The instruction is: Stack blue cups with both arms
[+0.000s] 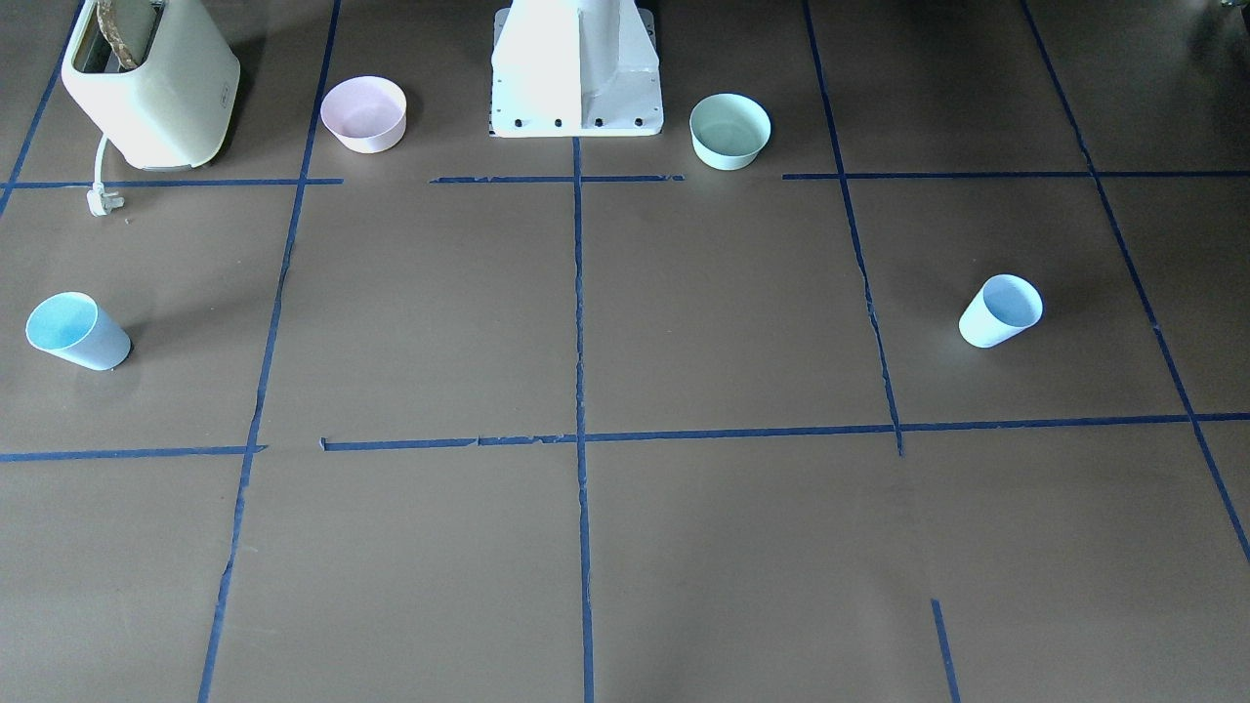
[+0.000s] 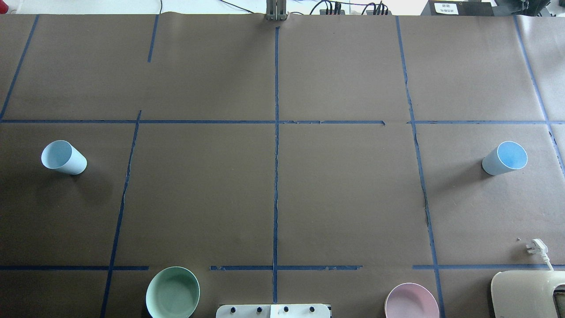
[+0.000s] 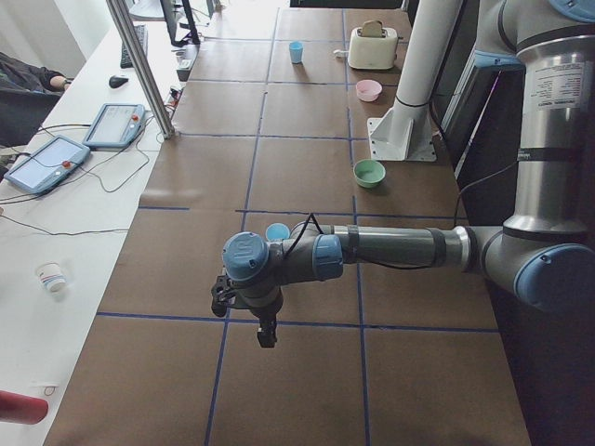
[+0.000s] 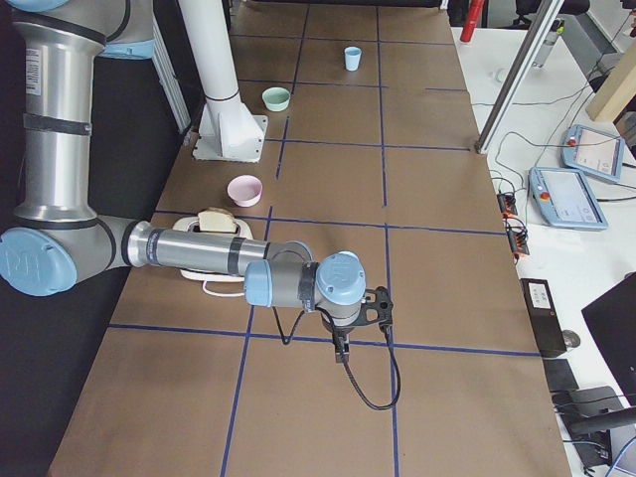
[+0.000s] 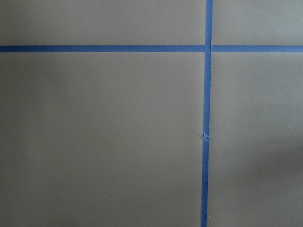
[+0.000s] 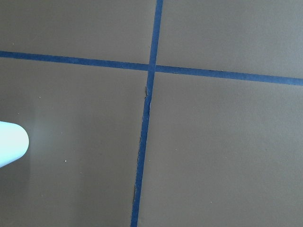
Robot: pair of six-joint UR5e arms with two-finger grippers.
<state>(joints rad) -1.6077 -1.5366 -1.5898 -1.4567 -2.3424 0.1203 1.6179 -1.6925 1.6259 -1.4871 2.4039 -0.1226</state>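
Two pale blue cups stand upright and far apart on the brown table. One cup (image 2: 64, 157) (image 1: 1000, 310) is on my left side, the other (image 2: 504, 158) (image 1: 76, 332) on my right. In the exterior left view my left gripper (image 3: 266, 340) hangs above the table, in front of the left cup (image 3: 277, 231). In the exterior right view my right gripper (image 4: 343, 354) hangs over a tape line. Both grippers are open. A pale rounded shape (image 6: 12, 144) shows at the left edge of the right wrist view. The left wrist view shows only table and tape.
A mint-green bowl (image 2: 172, 292) and a pink bowl (image 2: 411, 301) flank the white pedestal (image 1: 576, 68). A cream toaster (image 1: 151, 83) with bread and its loose plug (image 2: 537, 247) stand at my right. Blue tape lines grid the table (image 2: 344, 190).
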